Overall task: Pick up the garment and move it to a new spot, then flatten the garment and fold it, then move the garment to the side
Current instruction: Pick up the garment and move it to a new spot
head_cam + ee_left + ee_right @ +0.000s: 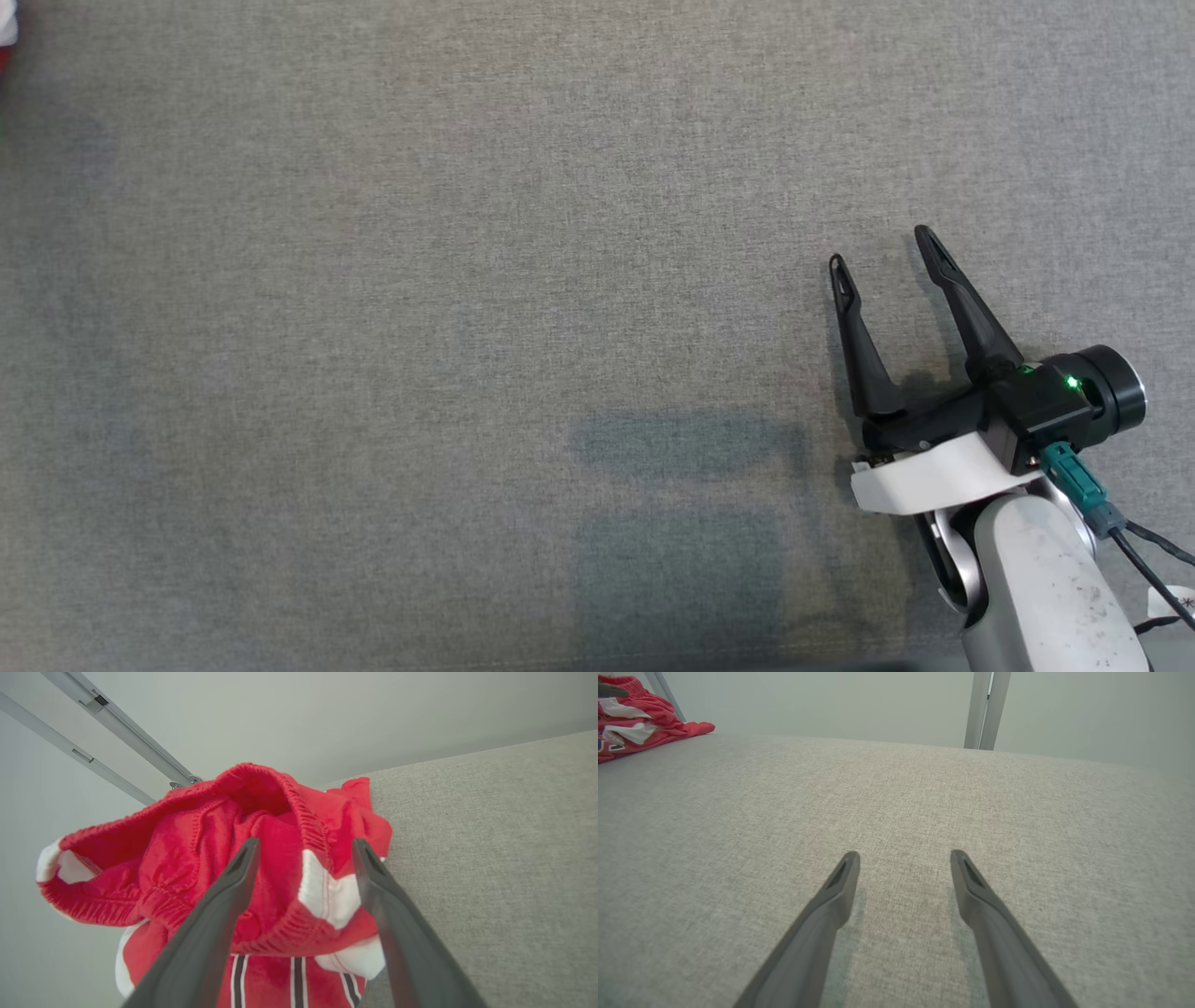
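The garment [196, 858] is a crumpled pair of red shorts with white patches, an elastic waistband and dark stripes, lying at the edge of the grey fabric table [490, 858]. My left gripper [306, 847] is open, its two dark fingers spread just in front of the waistband, with nothing clamped between them. The garment [635, 718] also lies at the far left corner in the right wrist view, and a red sliver [6, 37] shows at the head view's top left. My right gripper [882, 257] stands open over bare table at the right.
The grey fabric table [467, 327] spreads across the head view. Pale metal frame bars [126, 723] rise behind the garment against a light wall. Another upright post [985, 709] stands beyond the table's far edge.
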